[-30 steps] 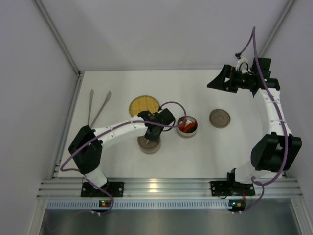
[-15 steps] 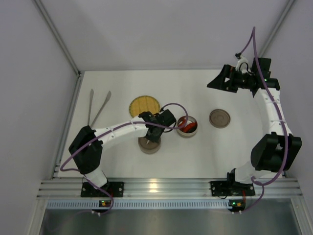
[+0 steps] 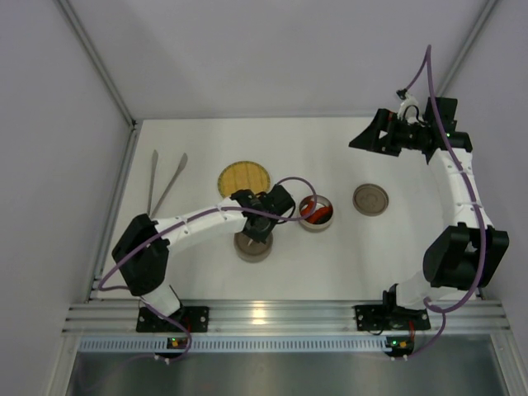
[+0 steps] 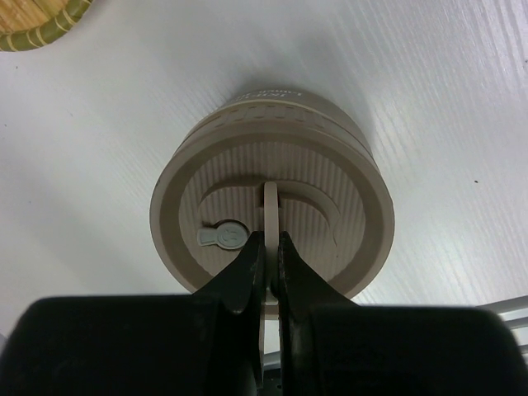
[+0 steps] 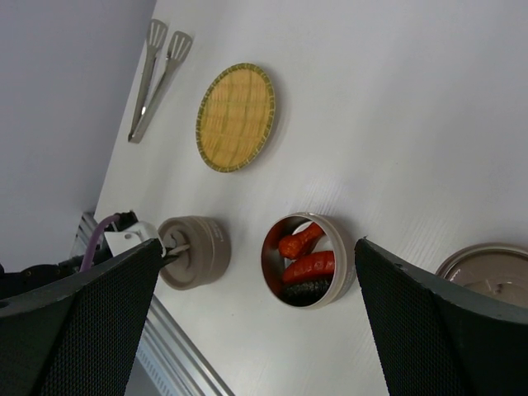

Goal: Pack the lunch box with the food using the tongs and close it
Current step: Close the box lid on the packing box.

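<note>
Two fingers (image 4: 244, 276) of the left gripper (image 4: 268, 254) were pinched shut on the thin upright tab (image 4: 270, 202) in the middle of the closed tin (image 4: 330, 169). From above, we saw that arm reaching from its base toward the table's (image 3: 396, 256) middle, wrist bent down over the tin. The right arm stood folded upright at the far right, and the right gripper (image 3: 367, 134) hung high above the table with its jaws spread wide, holding nothing.

Only the left wrist view gave us the tin's ribbed beige lid and a small grey plug beside the tab. The right wrist view looked inside the open tin (image 5: 332, 224), just right of the closed one: the food (image 5: 307, 266) lay there, two red-orange pieces over a dark-wrapped roll.

Beyond them we saw a loose lid (image 3: 370, 199) further right, the plate (image 3: 244, 177) behind the closed tin, and the tongs (image 3: 165, 181) lying at the far left, well apart from both grippers.
</note>
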